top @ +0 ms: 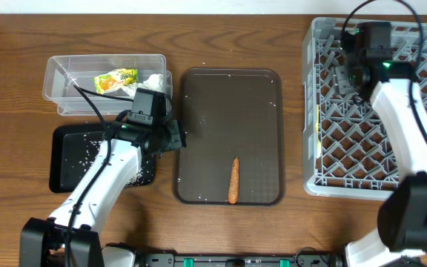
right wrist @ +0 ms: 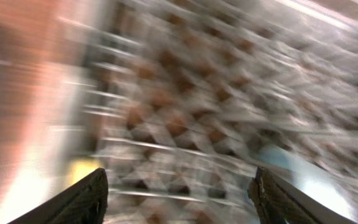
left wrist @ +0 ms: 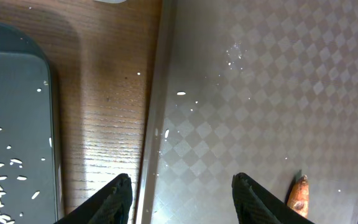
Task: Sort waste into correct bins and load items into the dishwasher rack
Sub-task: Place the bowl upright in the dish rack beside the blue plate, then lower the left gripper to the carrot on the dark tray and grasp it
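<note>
Orange carrot stick (top: pixel 233 181) lies unsorted on the brown tray (top: pixel 221 111) near the tabletop's front edge; wrapper (top: pixel 116 80) sits in the clear tub (top: pixel 58 74), rice (top: pixel 87 156) in the black tray (top: pixel 56 159). The left fingers (left wrist: pixel 120 199) and the right fingers (right wrist: pixel 86 199) stand wide, empty.

No words, numbers or brand marks can be read in any view. The yellow-green wrapper (top: pixel 117 80) in the clear tub (top: pixel 56 90), upper left of the overhead frame, carries printing (orange and white patches). Some of it is perhaps lettering, but it is too small to make out. The right wrist view is blurred throughout.
</note>
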### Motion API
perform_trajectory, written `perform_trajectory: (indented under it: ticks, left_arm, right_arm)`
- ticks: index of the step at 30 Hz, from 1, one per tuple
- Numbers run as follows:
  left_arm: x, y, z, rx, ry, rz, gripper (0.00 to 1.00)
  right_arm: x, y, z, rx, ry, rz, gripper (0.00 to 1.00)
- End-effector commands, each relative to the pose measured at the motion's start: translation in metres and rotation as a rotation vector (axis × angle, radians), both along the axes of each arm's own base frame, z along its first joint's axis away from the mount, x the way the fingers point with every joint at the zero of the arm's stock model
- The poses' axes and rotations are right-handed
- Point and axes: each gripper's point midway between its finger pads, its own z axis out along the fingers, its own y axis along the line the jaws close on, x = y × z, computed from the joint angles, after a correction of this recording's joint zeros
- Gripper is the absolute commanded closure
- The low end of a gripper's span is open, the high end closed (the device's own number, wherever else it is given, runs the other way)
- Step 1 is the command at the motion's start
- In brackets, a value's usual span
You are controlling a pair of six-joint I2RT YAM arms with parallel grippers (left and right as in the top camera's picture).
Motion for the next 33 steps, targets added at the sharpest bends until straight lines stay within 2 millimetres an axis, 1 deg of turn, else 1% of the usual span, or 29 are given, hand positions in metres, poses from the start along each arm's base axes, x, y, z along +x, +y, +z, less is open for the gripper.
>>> perform_trajectory:
  ticks: [1,4,8,9,11,13,14,16,19,21,25,29,33]
  left_arm:
    - [0.000,-0.009,0.006,0.027,-0.038,-0.094,0.45]
    - [-0.010,-0.027,0.005,0.055,-0.047,-0.222,0.45]
    - [-0.035,-0.061,0.001,0.105,-0.057,-0.474,0.45]
    - [-0.043,-0.071,-0.001,0.119,-0.060,-0.547,0.37]
    - [-0.055,-0.084,-0.005,0.151,-0.065,-0.649,0.30]
    - [-0.064,-0.096,-0.010,0.190,-0.068,-0.714,0.23]
    - [-0.068,-0.102,-0.013,0.199,-0.067,-0.743,0.21]
    - [-0.075,-0.113,-0.018,0.200,-0.063,-0.785,0.21]
    - [-0.081,-0.128,-0.025,0.180,-0.051,-0.769,0.21]
    - [-0.084,-0.132,-0.032,0.167,-0.017,-0.726,0.21]
    - [-0.090,-0.131,-0.045,0.163,0.050,-0.678,0.21]
    - [-0.091,-0.131,-0.046,0.164,0.053,-0.677,0.21]
    - [-0.089,-0.132,-0.046,0.151,0.060,-0.636,0.21]
  right_arm:
    - [-0.012,0.078,0.008,0.370,0.024,0.239,0.25]
    - [-0.017,0.091,0.005,0.424,0.053,0.276,0.22]
    - [-0.020,0.099,0.002,0.420,0.070,0.290,0.21]
    - [-0.020,0.101,0.002,0.418,0.071,0.294,0.20]
    - [-0.021,0.103,0.002,0.417,0.071,0.299,0.19]
    - [-0.021,0.104,0.001,0.412,0.073,0.301,0.17]
    - [-0.021,0.104,0.001,0.407,0.073,0.298,0.17]
    - [-0.021,0.102,0.000,0.397,0.074,0.293,0.17]
    - [-0.021,0.102,0.000,0.395,0.074,0.292,0.16]
    - [-0.021,0.102,0.000,0.396,0.076,0.291,0.16]
    - [-0.021,0.102,-0.001,0.396,0.077,0.291,0.16]
    - [-0.021,0.102,-0.001,0.396,0.078,0.291,0.16]
    - [-0.022,0.103,-0.001,0.397,0.081,0.291,0.16]
